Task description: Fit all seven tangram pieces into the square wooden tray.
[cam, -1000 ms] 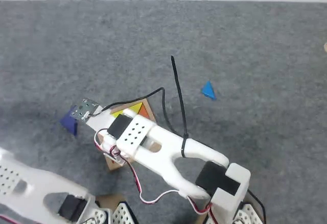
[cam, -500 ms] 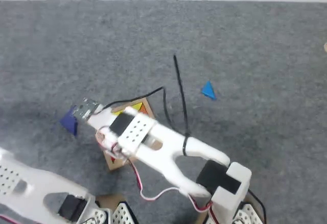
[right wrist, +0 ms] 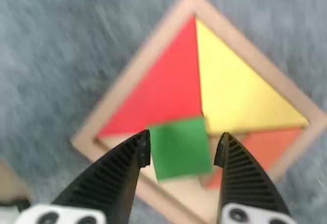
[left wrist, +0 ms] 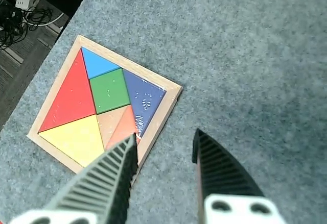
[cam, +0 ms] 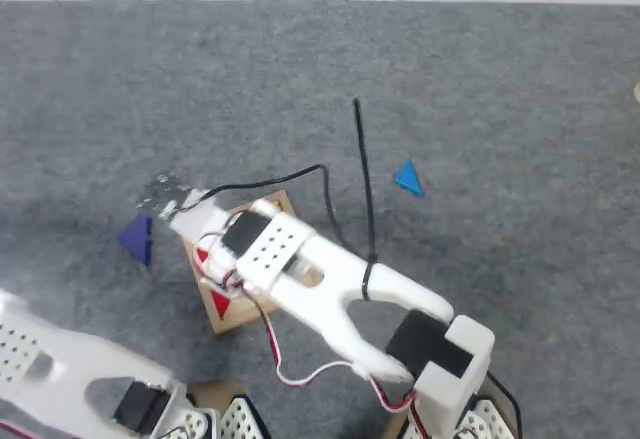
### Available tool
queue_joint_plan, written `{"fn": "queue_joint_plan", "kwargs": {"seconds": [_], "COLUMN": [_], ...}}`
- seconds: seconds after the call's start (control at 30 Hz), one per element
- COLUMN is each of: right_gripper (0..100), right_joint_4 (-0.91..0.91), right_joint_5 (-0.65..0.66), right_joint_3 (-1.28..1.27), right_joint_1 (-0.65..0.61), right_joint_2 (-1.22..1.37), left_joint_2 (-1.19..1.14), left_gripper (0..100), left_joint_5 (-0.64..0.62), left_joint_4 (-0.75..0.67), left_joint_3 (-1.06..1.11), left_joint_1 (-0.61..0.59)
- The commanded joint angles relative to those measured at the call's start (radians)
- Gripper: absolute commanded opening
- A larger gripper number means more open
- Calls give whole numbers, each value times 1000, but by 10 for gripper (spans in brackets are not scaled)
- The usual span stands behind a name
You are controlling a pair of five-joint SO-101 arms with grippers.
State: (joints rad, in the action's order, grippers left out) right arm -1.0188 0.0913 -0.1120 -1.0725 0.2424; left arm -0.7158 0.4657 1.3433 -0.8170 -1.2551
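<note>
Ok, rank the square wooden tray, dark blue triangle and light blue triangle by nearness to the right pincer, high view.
1. Square wooden tray, under the right pincer open over the green square.
2. Dark blue triangle, just left of it.
3. Light blue triangle, far right.

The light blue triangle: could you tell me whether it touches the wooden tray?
Apart. The high view shows the light blue triangle lying alone on the grey mat, with a wide gap to the wooden tray.
</note>
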Motion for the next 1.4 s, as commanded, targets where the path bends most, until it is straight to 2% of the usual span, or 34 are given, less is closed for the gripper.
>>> {"fn": "queue_joint_plan", "kwargs": {"seconds": [0.0, 0.13, 0.27, 0.57, 0.73, 0.83, 1.03, 1.37], "right_gripper": [213, 213, 213, 213, 213, 213, 213, 213], "right_joint_4": [94, 142, 113, 51, -84, -30, 82, 110], "right_joint_5": [-35, -38, -37, -38, -40, -38, -34, -34], "right_joint_3": [34, 37, 37, 31, 5, -91, -250, -201], "right_joint_1": [-13, -7, -7, -1, 87, 153, 159, 157], "right_joint_2": [36, 134, 166, 33, -47, -96, -133, -131], "left_joint_2": [18, 15, 14, 9, 14, 11, 9, 9], "left_gripper": [171, 171, 171, 171, 171, 171, 171, 171], "left_joint_5": [6, 6, 6, 6, 9, 9, 9, 9], "left_joint_4": [12, 12, 12, 12, 11, 9, 11, 12], "left_joint_3": [-44, -44, -44, -39, -44, -44, -39, -38], "left_joint_1": [2, 2, 2, 12, 9, 11, 14, 11]}}
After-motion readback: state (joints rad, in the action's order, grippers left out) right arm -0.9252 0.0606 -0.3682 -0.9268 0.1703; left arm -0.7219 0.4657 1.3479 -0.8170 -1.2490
